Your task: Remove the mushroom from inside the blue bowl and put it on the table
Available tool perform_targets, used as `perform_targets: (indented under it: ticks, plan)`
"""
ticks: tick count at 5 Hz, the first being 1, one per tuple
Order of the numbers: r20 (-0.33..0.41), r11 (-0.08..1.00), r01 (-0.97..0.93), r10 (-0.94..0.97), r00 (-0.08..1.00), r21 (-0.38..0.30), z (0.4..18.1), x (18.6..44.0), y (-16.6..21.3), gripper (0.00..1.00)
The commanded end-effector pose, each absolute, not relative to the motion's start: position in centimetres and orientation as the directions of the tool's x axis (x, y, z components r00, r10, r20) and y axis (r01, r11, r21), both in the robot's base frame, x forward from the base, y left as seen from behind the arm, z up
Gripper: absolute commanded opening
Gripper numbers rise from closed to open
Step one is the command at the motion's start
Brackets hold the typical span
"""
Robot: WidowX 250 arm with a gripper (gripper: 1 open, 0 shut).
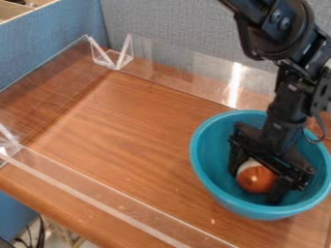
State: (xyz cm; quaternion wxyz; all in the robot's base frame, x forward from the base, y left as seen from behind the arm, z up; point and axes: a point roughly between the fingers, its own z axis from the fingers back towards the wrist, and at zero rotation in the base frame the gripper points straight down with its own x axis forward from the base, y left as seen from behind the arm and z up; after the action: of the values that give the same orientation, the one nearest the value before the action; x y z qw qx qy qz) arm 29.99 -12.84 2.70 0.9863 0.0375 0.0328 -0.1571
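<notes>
The blue bowl (214,174) sits on the table (116,126) at the right front. Inside it lies the mushroom (257,178), its reddish-brown cap up and a bit of cream stem showing at its left. My gripper (268,170) points straight down into the bowl, open, with its black fingers (241,153) standing on either side of the mushroom. I cannot tell whether the fingers touch it. The black arm rises from the bowl to the upper right.
Low clear acrylic walls (77,189) edge the table at the front, left and back. A blue panel (45,34) stands at the back left. Bare wood stretches left of the bowl.
</notes>
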Motion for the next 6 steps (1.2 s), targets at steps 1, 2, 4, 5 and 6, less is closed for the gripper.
perform_targets:
  ticks: [1,2,4,5,6]
  plan:
    - [-0.063,0.964,0.253,-0.248,0.967,0.085,1.7,31.0,-11.3,1.00]
    - [-0.065,0.965,0.245,-0.240,0.969,0.089,1.3,31.2,-11.1,1.00]
    - [-0.071,0.968,0.231,-0.225,0.972,0.098,0.6,31.4,-10.6,1.00]
    - [-0.073,0.969,0.223,-0.216,0.974,0.103,0.5,31.5,-10.4,1.00]
    - [-0.076,0.971,0.215,-0.207,0.975,0.106,0.4,31.5,-10.1,1.00]
